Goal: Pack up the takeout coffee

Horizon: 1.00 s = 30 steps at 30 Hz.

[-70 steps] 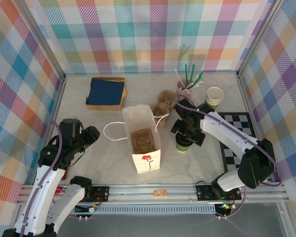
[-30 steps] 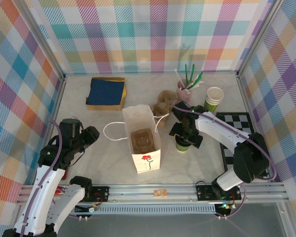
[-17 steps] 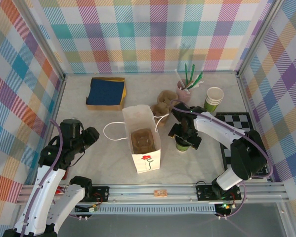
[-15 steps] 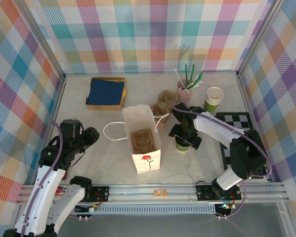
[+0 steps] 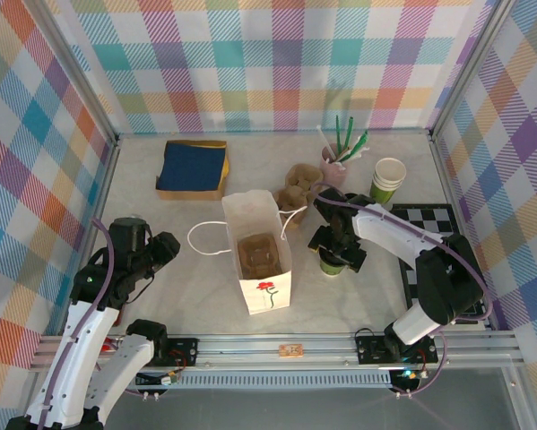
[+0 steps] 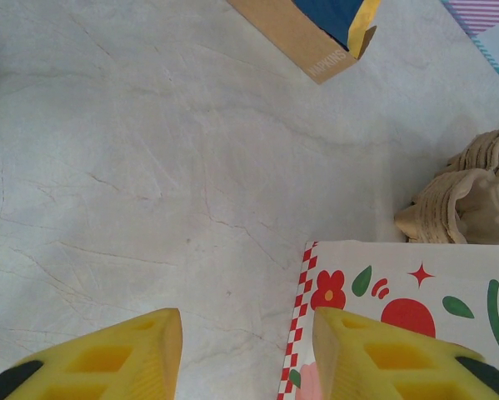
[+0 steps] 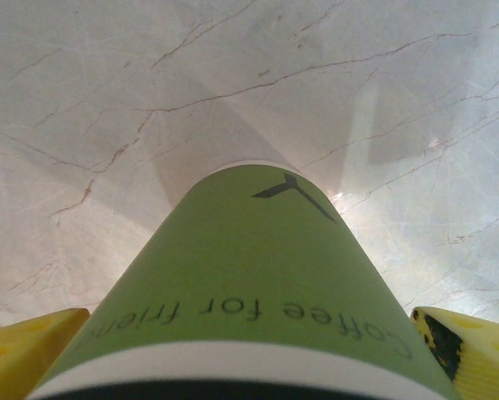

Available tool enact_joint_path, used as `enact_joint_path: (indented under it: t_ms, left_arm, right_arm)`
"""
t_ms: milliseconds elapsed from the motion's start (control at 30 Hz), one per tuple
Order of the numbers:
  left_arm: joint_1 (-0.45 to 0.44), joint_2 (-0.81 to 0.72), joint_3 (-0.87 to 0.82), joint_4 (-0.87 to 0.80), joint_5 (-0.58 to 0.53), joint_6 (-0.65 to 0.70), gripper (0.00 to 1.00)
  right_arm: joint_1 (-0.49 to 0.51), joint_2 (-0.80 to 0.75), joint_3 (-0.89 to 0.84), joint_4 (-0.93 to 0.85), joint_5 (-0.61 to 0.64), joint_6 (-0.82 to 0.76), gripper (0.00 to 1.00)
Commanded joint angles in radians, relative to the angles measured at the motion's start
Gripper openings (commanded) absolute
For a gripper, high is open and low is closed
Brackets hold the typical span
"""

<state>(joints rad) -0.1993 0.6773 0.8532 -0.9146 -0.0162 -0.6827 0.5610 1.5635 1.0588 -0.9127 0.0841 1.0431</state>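
White arm links (image 5: 69, 345), black joints, purple cables; left tool (image 6: 247, 342) and right tool (image 7: 249, 354) with yellow fingers (image 6: 107, 358).

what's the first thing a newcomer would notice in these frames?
The right gripper straddling the green takeout coffee right of centre, a yellow finger on each side of the cup; whether they touch it can't be told. Next, the white paper bag with a red flower print, standing open mid-table just left of the cup. The left gripper hangs open over bare tabletop by the bag.
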Motion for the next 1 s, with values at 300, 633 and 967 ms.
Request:
enact_joint_path:
  t_ms: [300, 633, 967]
  left_arm:
    - [0.018, -0.015, -0.019, -0.002, -0.002, 0.023, 0.44]
    - [0.02, -0.012, -0.019, 0.001, -0.002, 0.027, 0.43]
    - [0.02, -0.021, 0.012, -0.025, -0.022, 0.048, 0.42]
  right_arm:
    - [-0.013, 0.042, -0.034, 0.021, -0.012, 0.014, 0.78]
    - [-0.013, 0.051, -0.04, 0.018, 0.009, 0.0, 0.66]
    - [-0.013, 0.063, -0.019, 0.011, 0.002, -0.089, 0.61]
